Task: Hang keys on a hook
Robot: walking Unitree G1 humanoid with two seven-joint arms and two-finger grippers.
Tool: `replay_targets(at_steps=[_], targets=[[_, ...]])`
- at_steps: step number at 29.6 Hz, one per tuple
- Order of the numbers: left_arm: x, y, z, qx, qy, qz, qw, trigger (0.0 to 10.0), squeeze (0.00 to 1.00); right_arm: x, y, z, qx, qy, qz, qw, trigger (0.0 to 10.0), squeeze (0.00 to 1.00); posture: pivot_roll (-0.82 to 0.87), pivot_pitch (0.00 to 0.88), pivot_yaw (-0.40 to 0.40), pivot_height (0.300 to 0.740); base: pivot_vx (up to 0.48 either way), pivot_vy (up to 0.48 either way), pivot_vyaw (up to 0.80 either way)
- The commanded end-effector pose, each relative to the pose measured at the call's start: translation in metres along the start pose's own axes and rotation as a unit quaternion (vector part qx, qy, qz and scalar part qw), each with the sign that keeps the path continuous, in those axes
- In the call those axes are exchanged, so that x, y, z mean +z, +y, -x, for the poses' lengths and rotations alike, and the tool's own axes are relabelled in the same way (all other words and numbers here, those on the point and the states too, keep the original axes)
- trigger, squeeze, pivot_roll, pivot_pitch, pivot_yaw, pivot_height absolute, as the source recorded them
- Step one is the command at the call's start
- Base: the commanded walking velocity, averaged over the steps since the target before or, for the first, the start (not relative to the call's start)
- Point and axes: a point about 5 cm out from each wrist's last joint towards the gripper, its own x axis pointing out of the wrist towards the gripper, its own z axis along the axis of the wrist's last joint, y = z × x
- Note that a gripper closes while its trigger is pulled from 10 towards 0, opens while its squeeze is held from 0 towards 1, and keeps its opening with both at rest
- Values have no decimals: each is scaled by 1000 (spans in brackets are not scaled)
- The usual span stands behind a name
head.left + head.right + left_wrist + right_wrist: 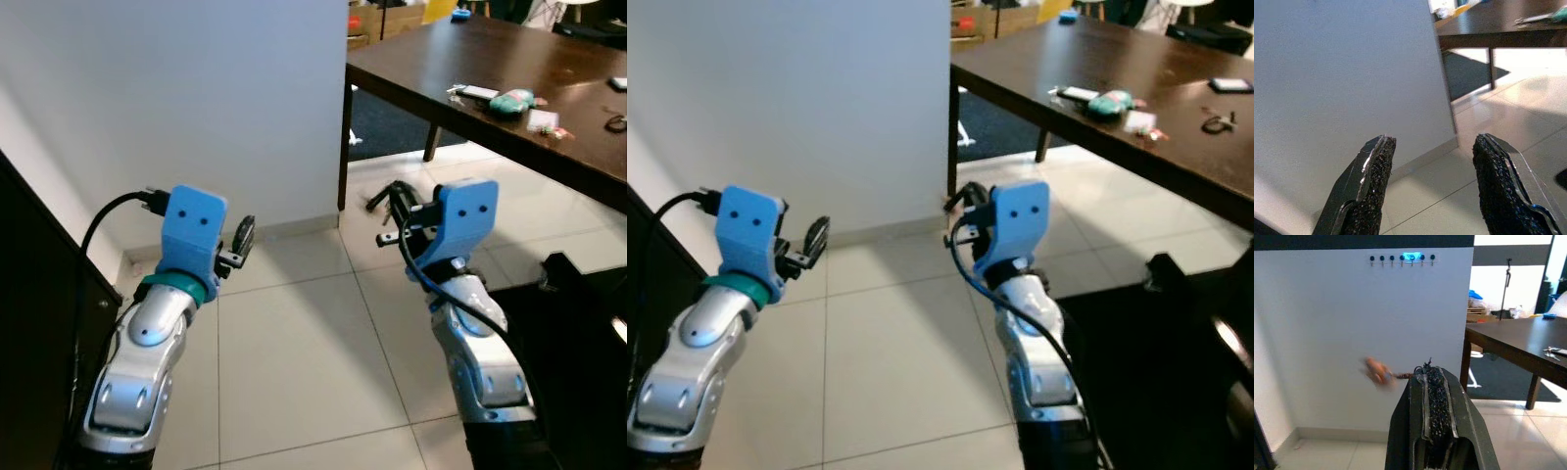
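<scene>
Right wrist view looks along the right gripper [1432, 382], whose two black fingers are pressed together on a thin dark piece at their tips; from it a blurred orange-pink tag of the keys [1377, 372] hangs out to one side. So the keys sit pinched at the fingertips of that gripper, held in the air in front of a white wall [1352, 333]. High on that wall runs a row of dark hooks [1401, 258], with a small blue-lit patch among them; the keys are well below the row and apart from it.

In the head views both silver arms reach forward over a pale tiled floor [304, 352], each wrist carrying a blue camera housing. The right gripper is nearer the corner of the wall, beside the leg of a dark wooden table [509, 69]. On the tabletop lie small items: a teal pouch [511, 102], a flat white object and some small bits I cannot make out.

The left gripper [1432, 166] is held up in the air before the wall, its two rough black fingers [1376, 171] spread wide apart with nothing between them. A black cable [103, 220] loops from the left wrist.
</scene>
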Motion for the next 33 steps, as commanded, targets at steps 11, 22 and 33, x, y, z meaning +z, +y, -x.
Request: replay_targets(at_steps=[11,22,33], targets=[[-1,-4,-2,-18,-8,-12,1000,10000,0,2,6,-1,0,-9,-25,1000,10000,0,-102,35,126,740,120,0,356],[5,-6,-8,-17,-19,-7,1000,10000,0,4,3,-1,-8,-13,-27,1000,10000,0,-108,36,125,740,461,0,0],[14,-13,-9,-19,-39,6,999,10000,0,9,-5,-2,-20,-22,-20,999,10000,0,-121,39,124,740,461,0,0]])
